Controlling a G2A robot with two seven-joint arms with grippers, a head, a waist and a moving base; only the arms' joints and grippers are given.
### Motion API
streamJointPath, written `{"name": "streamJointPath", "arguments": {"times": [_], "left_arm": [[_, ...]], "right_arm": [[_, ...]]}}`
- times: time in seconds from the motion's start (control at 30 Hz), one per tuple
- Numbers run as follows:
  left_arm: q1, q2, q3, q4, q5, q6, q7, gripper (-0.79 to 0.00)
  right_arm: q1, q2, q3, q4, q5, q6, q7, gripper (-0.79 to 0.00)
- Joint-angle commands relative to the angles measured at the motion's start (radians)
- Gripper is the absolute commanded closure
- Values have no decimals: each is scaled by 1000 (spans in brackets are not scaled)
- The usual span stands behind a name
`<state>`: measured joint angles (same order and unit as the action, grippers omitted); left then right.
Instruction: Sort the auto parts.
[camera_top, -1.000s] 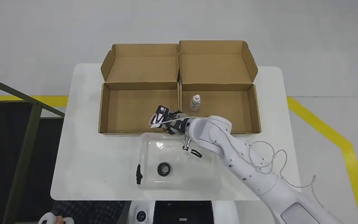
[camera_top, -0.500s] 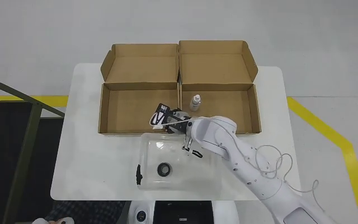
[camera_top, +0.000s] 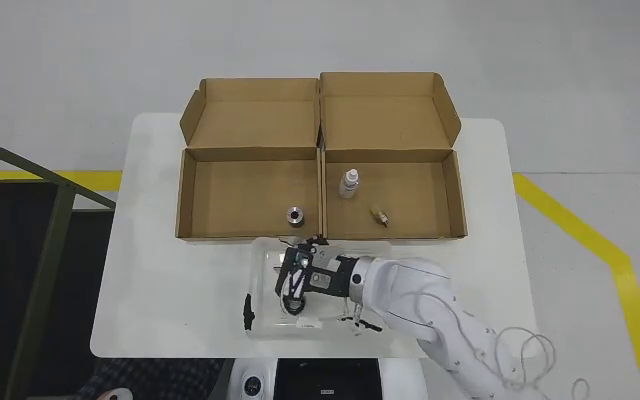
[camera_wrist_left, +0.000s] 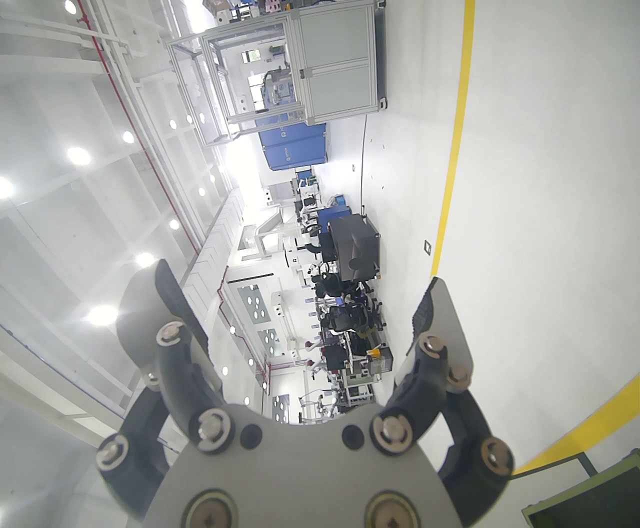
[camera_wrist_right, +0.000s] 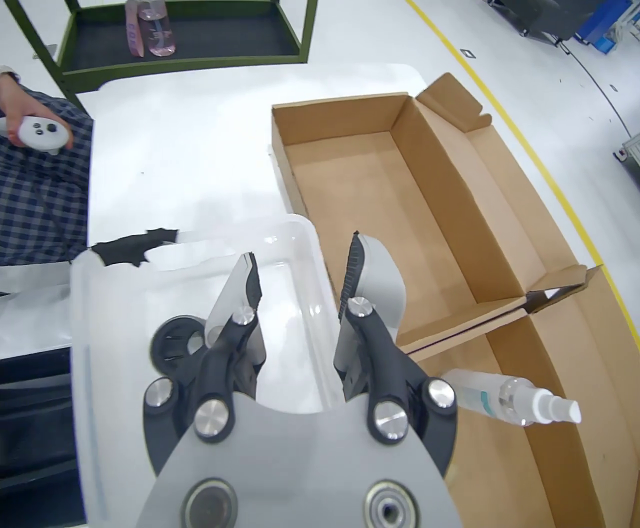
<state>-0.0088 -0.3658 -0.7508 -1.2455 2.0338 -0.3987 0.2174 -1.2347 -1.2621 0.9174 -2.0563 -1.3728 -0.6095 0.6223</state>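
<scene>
1. Left claw (camera_wrist_left: 297, 280): fingers wide apart, holding nothing, aimed off into the room.
2. Round black rubber ring (camera_wrist_right: 172, 345) lies in the clear plastic tub (camera_top: 262, 258) at the table's near edge. Right claw (camera_wrist_right: 302, 255) hangs high above the tub, fingers apart, one just about over the ring.
3. Risk: an off-centre pinch could skid the ring along the tub's slick floor, or drop it short of the brown cardboard box (camera_top: 215, 195).

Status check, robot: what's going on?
Right gripper open, over bin. Left gripper open, empty. Black ring loose below fingers. Nothing blocking.
</scene>
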Motion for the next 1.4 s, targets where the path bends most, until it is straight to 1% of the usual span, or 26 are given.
{"name": "streamJointPath", "arguments": {"times": [0.0, 0.17, 0.37, 0.6, 0.83, 0.87, 1.0, 1.03, 1.1, 1.13, 1.23, 1.37], "left_arm": [[0, 0, 0, 0, 0, 0, 0, -785], [0, 0, 0, 0, 0, 0, 0, -785], [0, 0, 0, 0, 0, 0, 0, -785], [0, 0, 0, 0, 0, 0, 0, -785], [0, 0, 0, 0, 0, 0, 0, -785], [0, 0, 0, 0, 0, 0, 0, -785], [0, 0, 0, 0, 0, 0, 0, -785], [0, 0, 0, 0, 0, 0, 0, -785], [0, 0, 0, 0, 0, 0, 0, -785], [0, 0, 0, 0, 0, 0, 0, -785], [0, 0, 0, 0, 0, 0, 0, -785], [0, 0, 0, 0, 0, 0, 0, -785]], "right_arm": [[-43, 10, 17, -32, -5, -31, -8, -320], [-124, 31, 51, -79, -42, -81, -36, -326], [-179, 47, 73, -68, -75, -113, -70, -336], [-194, 56, 76, -20, -105, -120, -96, -348], [-182, 60, 56, 35, -132, -127, -96, -366], [-180, 60, 53, 41, -133, -131, -95, -379], [-181, 64, 44, 46, -129, -146, -95, -391], [-183, 65, 41, 46, -127, -153, -96, -409], [-186, 67, 38, 44, -127, -162, -95, -548], [-188, 68, 35, 45, -127, -163, -96, -576], [-183, 69, 24, 60, -137, -161, -101, -646], [-159, 66, 6, 92, -134, -148, -113, -690]]}}
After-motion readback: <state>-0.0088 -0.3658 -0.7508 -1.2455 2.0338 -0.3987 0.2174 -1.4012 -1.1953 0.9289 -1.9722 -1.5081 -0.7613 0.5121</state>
